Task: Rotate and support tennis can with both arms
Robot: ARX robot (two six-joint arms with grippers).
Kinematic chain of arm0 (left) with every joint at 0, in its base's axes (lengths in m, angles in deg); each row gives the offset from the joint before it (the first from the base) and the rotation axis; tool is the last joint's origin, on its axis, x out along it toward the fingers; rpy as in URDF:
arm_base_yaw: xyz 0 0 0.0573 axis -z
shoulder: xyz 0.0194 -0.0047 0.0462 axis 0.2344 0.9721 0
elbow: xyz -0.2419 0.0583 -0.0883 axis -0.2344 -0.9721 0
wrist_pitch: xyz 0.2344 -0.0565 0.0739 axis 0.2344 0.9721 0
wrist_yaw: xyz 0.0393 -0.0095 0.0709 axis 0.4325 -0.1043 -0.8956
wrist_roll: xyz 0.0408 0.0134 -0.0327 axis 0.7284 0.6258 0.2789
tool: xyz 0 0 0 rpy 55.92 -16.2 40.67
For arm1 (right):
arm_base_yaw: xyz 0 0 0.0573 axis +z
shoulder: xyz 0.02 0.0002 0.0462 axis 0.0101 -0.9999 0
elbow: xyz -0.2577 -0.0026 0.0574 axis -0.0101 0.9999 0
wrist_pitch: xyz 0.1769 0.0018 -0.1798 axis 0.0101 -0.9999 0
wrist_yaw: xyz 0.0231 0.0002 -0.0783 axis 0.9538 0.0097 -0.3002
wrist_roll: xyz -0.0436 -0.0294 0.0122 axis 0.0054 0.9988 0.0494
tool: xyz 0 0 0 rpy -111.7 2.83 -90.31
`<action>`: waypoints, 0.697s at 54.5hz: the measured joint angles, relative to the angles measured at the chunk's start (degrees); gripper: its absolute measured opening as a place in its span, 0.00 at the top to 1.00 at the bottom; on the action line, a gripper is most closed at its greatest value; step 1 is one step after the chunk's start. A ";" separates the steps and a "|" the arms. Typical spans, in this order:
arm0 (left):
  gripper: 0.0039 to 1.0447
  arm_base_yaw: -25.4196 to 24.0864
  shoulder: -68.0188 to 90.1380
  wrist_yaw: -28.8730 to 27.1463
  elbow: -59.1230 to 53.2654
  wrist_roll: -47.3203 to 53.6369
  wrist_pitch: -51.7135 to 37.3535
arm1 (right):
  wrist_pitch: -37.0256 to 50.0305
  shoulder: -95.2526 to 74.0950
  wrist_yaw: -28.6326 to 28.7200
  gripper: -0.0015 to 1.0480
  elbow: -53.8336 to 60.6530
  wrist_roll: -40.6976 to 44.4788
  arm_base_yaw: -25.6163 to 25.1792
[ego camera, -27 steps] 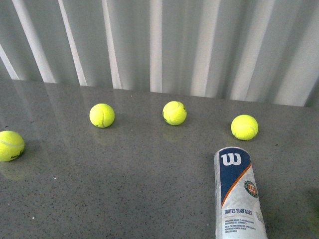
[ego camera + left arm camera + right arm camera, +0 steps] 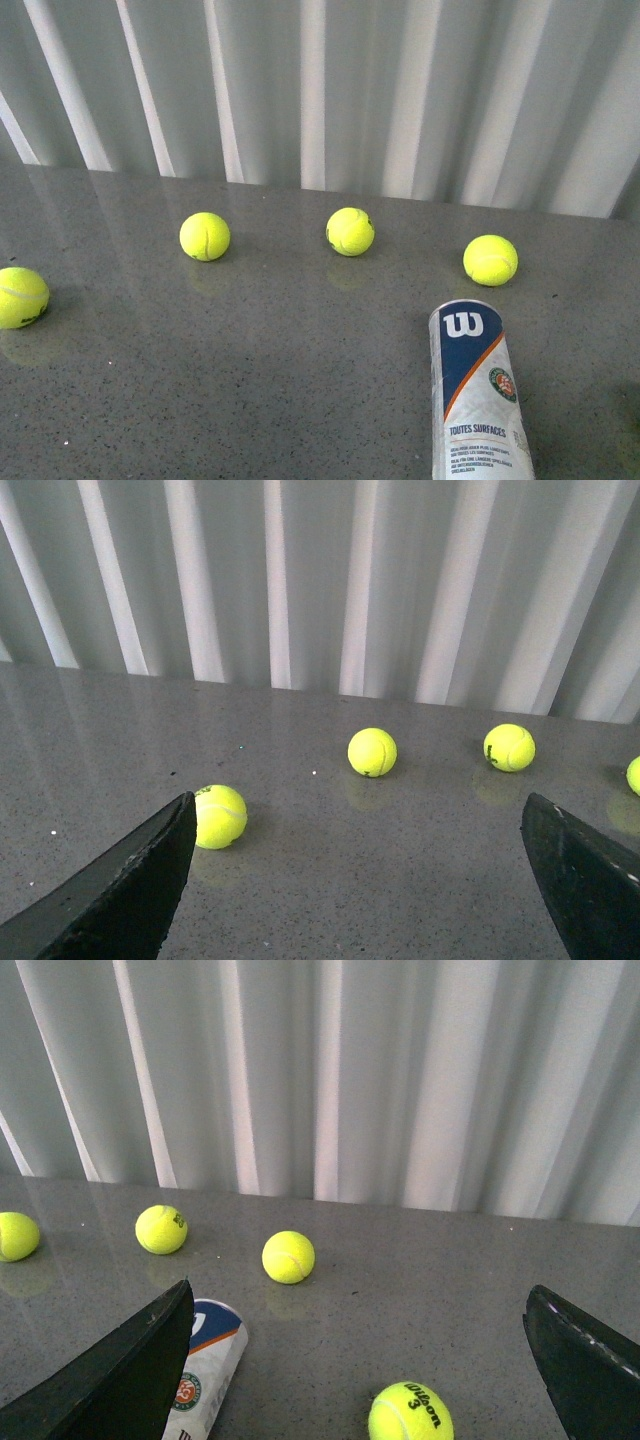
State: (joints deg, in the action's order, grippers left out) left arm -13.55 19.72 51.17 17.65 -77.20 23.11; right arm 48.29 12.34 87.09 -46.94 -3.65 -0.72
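The tennis can lies on its side on the grey table at the front right, its white "W" end pointing away from me. The right wrist view shows the can partly behind one finger. My right gripper is open, with a loose tennis ball between its spread fingers on the table and the can off to one side. With a tennis ball just inside its left finger, my left gripper is open and holds nothing. Neither arm shows in the front view.
Several yellow-green tennis balls lie on the table: one at the left edge and three in a row near the white corrugated wall behind the table.
The front view has shifted slightly: balls and can sit a few pixels lower in the picture. Nothing on the table has moved relative to the rest.
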 joint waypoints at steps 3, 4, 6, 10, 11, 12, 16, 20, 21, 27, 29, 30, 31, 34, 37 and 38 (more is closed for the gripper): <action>0.06 0.00 0.00 0.00 0.00 0.00 0.00 | 0.00 0.00 0.00 0.07 0.00 0.00 0.00; 0.06 0.00 0.00 0.00 0.00 0.00 0.00 | 0.00 0.00 0.00 0.07 0.00 0.00 0.00; 0.06 0.00 0.00 0.00 0.00 0.00 0.00 | 0.00 0.00 0.00 0.07 0.00 0.00 0.00; 0.06 0.00 0.00 0.00 0.00 0.00 0.00 | 0.00 0.00 0.00 0.07 0.00 0.00 0.00; 0.06 0.00 0.00 0.00 0.00 0.00 0.00 | 0.00 0.00 0.00 0.07 0.00 0.00 0.00; 0.06 0.00 0.00 0.00 0.00 0.00 0.00 | 0.00 0.00 0.00 0.07 0.00 0.00 0.00; 0.06 0.00 0.00 0.00 0.00 0.00 0.00 | 0.00 0.00 0.00 0.07 0.00 0.00 -0.02; 0.06 0.00 0.00 0.00 0.00 0.00 0.00 | 0.00 0.00 0.00 0.07 0.00 0.00 0.00; 0.06 0.00 0.00 0.00 0.00 0.00 0.00 | 0.00 0.00 0.02 0.07 0.00 0.00 -0.02; 0.06 0.00 0.00 0.00 0.00 0.00 0.00 | -7.96 -4.17 0.85 0.07 -3.56 -2.19 -0.02; 0.06 0.00 0.00 -0.02 0.00 0.00 0.00 | -12.35 -9.18 1.46 0.07 -6.93 -3.54 -0.20; 0.06 0.00 0.00 0.00 0.00 0.00 0.00 | -13.00 -11.54 1.77 0.07 -8.37 -4.22 -0.37; 0.06 0.00 0.00 0.02 0.00 0.00 0.00 | -13.03 -12.98 1.95 0.07 -9.27 -4.81 -0.48; 0.06 0.00 0.00 0.02 0.00 0.00 0.00 | -8.66 -22.91 1.01 0.07 -15.85 -6.62 -1.57; 0.06 0.00 0.00 0.00 0.00 0.00 0.00 | -2.32 -32.39 -0.57 0.07 -22.53 -8.70 -2.23; 0.06 0.00 0.00 -0.02 0.00 0.00 0.00 | -0.76 -35.01 -0.68 0.07 -24.26 -9.38 -2.38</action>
State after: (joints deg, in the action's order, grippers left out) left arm -13.55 19.72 51.15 17.65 -77.20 23.11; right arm 47.52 -22.67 86.41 -71.20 -13.03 -3.10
